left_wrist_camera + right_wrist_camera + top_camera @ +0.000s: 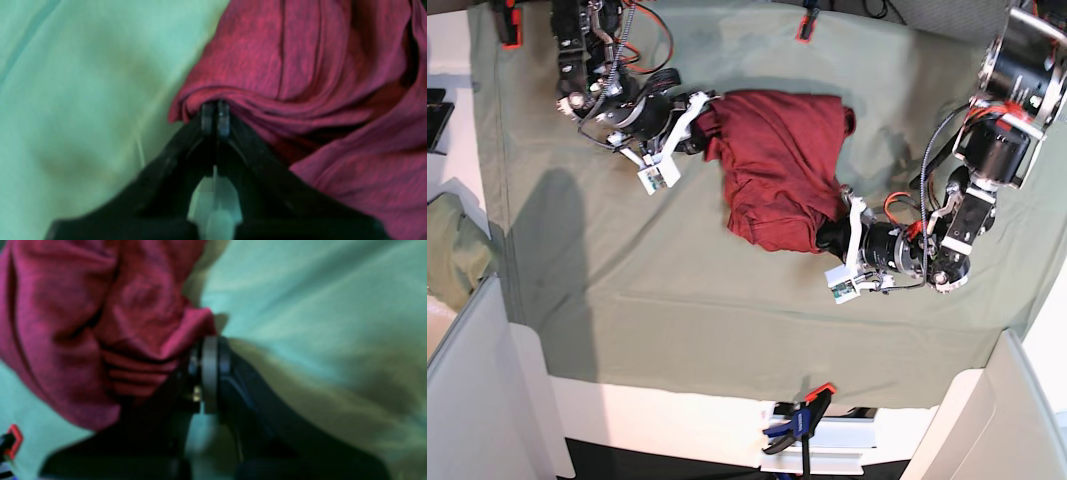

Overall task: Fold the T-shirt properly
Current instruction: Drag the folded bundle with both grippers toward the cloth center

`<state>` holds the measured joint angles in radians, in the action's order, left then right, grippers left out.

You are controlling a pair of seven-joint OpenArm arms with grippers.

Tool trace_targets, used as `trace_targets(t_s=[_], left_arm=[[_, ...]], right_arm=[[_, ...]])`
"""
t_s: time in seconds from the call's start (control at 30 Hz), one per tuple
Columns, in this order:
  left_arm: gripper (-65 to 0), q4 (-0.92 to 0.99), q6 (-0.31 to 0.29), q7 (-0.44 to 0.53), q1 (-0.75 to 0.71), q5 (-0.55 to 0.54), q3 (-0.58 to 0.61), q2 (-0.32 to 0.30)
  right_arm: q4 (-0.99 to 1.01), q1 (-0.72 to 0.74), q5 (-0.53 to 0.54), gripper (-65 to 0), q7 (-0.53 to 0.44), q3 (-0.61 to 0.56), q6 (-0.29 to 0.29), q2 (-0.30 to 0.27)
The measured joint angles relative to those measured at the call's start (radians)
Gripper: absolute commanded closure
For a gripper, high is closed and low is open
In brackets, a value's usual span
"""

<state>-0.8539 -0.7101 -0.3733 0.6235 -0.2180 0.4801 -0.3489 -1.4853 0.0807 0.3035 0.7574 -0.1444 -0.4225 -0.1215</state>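
Currently both claws, left claw (215,115) and right claw (208,355), pinch opposite edges of the T-shirt (777,165), bunched mid-worktop (677,300); uneven pulling could slip thin knit or deepen wrinkles.

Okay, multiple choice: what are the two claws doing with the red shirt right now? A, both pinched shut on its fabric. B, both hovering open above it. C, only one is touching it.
A: the left claw and the right claw are each closed on a bunched edge of the T-shirt.

Overhead base view; close wrist views sharing T-shirt (777,165)
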Motion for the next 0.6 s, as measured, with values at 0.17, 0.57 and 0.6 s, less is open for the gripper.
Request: trace_targets(t_s=[0.17, 0.57, 0.6], left_arm=[[0.0, 0.01, 0.002, 0.004, 0.003, -0.017, 0.005, 0.005], [0.0, 0.002, 0.001, -0.049, 0.003, -0.176, -0.006, -0.111], [0.0, -0.004, 0.001, -0.05, 0.003, -0.199, -0.011, -0.123]], right_arm=[[-0.004, -0.033, 0.011, 0.0, -0.017, 0.001, 0.003, 0.037], [-0.007, -0.071, 0.045, 0.0, -0.013, -0.002, 0.003, 0.106], [-0.007, -0.076, 0.053, 0.0, -0.013, -0.01, 0.003, 0.106]])
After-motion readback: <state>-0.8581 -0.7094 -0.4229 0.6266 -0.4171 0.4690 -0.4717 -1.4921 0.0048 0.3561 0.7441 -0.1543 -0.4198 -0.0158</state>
